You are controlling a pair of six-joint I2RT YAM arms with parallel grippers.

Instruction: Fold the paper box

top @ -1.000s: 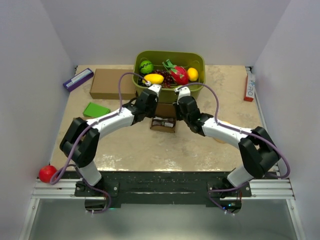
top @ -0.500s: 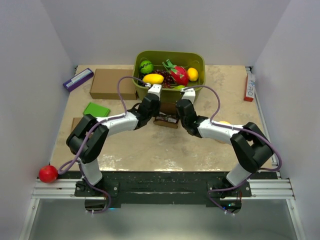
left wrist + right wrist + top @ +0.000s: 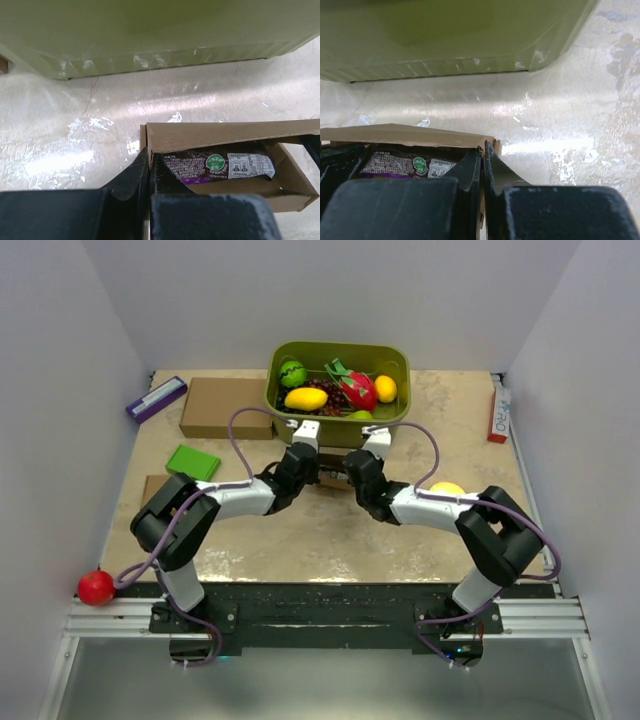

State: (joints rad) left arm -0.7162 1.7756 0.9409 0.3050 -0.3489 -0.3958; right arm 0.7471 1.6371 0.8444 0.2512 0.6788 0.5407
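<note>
The paper box (image 3: 236,134) lies on the worktop (image 3: 300,540) about halfway between the left and right edges and closer to the far edge. It sits just in front of the near wall of the green bin (image 3: 338,346) but apart from it — a strip of bare worktop shows between them in both wrist views. The box is open on top, with its far flap tilted over the inside, and in it lies a dark packet (image 3: 200,165) with a round green sticker (the print is too small to read). The left hand (image 3: 149,167) is closed on the left end of the box: its two fingers are pressed together at the far left corner, with the thin cardboard wall between them. The right hand (image 3: 482,155) is closed in the same way on the right end, and a narrow edge of cardboard shows between its fingers. From above, both arms reach inward from the near edge and their wrists come together over the box, so it is mostly hidden there. The bin holds fruit (image 3: 340,390) of several colours. Near the far left corner of the worktop lie a large brown carton (image 3: 225,407) and a purple box (image 3: 156,398); a flat green block (image 3: 193,460) lies nearer, toward the left edge.
</note>
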